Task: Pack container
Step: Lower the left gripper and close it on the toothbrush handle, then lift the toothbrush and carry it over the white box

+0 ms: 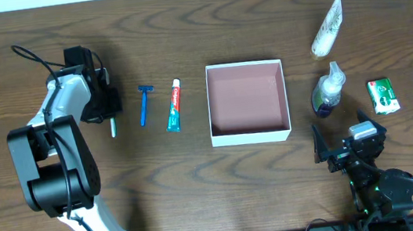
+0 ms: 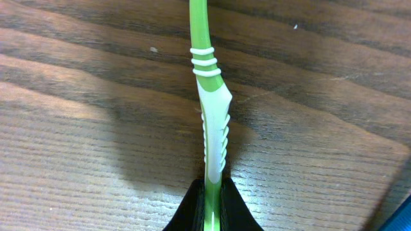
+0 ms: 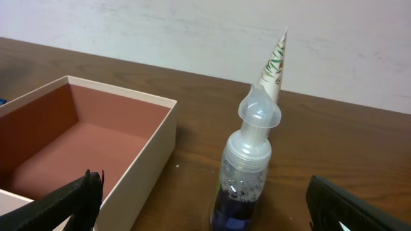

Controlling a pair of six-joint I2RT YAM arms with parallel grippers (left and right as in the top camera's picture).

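At far left, left gripper (image 2: 213, 196) jaws clamped on green toothbrush (image 2: 212, 122); right gripper (image 3: 202, 192) jaws wide apart, near pump bottle (image 3: 247, 160); wood-grain desk (image 2: 90, 96).

Print on the toothpaste tube (image 1: 174, 106) reads Colgate.

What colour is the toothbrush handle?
Toothbrush: green and white, clearest in the left wrist view.

The dark wooden table (image 1: 199, 179) carries, right of the left pincer (image 1: 110, 116) that clamps a green-and-white plastic toothbrush (image 2: 212, 122), a blue plastic razor (image 1: 144, 105), a red-and-teal toothpaste tube (image 1: 174, 106) and a square white cardboard box (image 1: 251, 135). Ahead of the right pincer (image 1: 341, 137) are a clear pump bottle (image 1: 328, 91), a white squeeze tube (image 1: 328, 28) and a green packet (image 1: 383, 96).
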